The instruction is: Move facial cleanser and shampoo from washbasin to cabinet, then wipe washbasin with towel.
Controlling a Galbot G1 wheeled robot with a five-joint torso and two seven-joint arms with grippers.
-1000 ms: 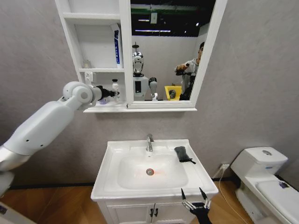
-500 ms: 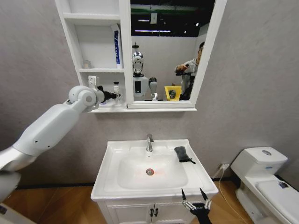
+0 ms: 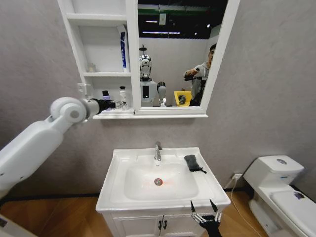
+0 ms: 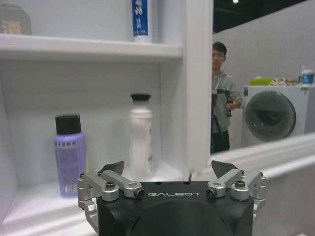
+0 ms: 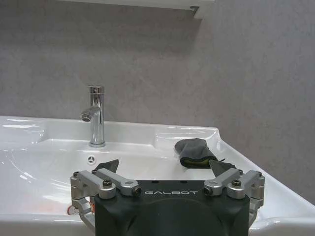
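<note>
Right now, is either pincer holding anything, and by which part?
Nothing is held. The left pincer is open before the cabinet shelf; the right pincer is open by the washbasin.

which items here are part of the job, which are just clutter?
Job:
- washbasin
- cabinet
- towel, on the washbasin's right rear
- white bottle and purple bottle, on the cabinet's bottom shelf
- left gripper, open, in front of that shelf
- right gripper, open, low at the washbasin's front edge

Lying about:
- toilet
- blue-and-white tube, middle shelf
</note>
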